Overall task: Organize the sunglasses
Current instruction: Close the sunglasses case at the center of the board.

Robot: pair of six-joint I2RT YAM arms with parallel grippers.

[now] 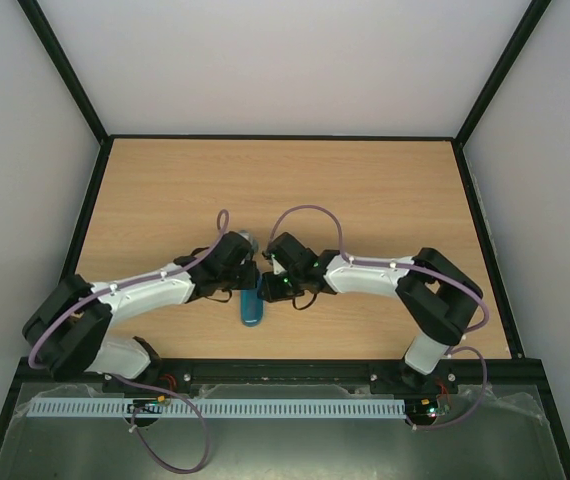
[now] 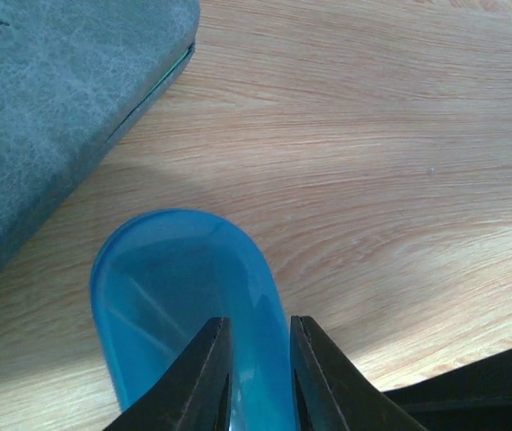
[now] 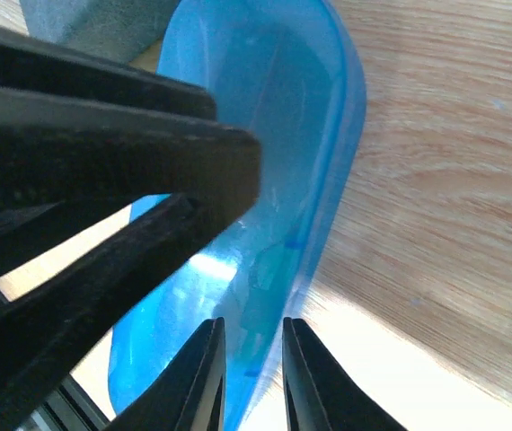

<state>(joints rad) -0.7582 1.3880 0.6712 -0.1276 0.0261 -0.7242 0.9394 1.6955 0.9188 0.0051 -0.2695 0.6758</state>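
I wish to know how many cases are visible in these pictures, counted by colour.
blue case: 1
grey-green case: 1
Total: 2

Grey case (image 2: pixel 49 117) beside blue case (image 2: pixel 184 287); bare tabletop (image 1: pixel 365 190) beyond.

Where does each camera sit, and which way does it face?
Top external: above and behind the robot, looking down on the table; left arm and right arm meet over the blue case.
Left wrist: on the left arm, looking along the left fingers at the blue case and grey case.
Right wrist: on the right arm, looking along the right fingers at the blue case; left fingers cross the frame.
All share the blue case.
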